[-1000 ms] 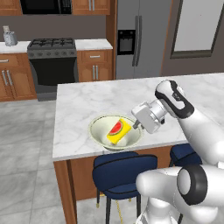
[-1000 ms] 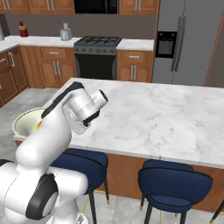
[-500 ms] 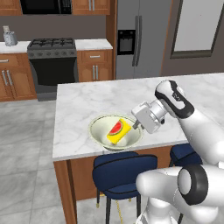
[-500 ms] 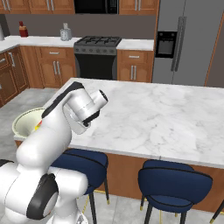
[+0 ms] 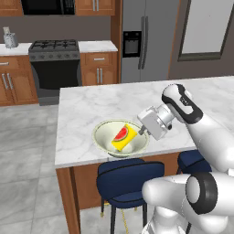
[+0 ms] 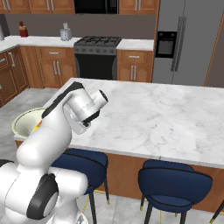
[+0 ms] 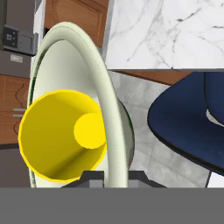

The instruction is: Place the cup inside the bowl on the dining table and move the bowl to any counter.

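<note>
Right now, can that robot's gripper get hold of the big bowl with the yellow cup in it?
Yes, it seems so: the gripper is already shut on the bowl's near rim, the cup inside.

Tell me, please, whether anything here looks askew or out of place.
Yes: the cup lies tipped on its side inside the bowl, and the gripper pinches the bowl's rim near the dining table edge.

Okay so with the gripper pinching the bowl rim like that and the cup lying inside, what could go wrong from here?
The gripper holds the bowl by one thin edge of its rim only, so the bowl may tilt or slip out when carried. The yellow cup lies loose on its side inside and could roll out if the bowl tips. The bowl also sits near the dining table edge, above a blue stool.
</note>
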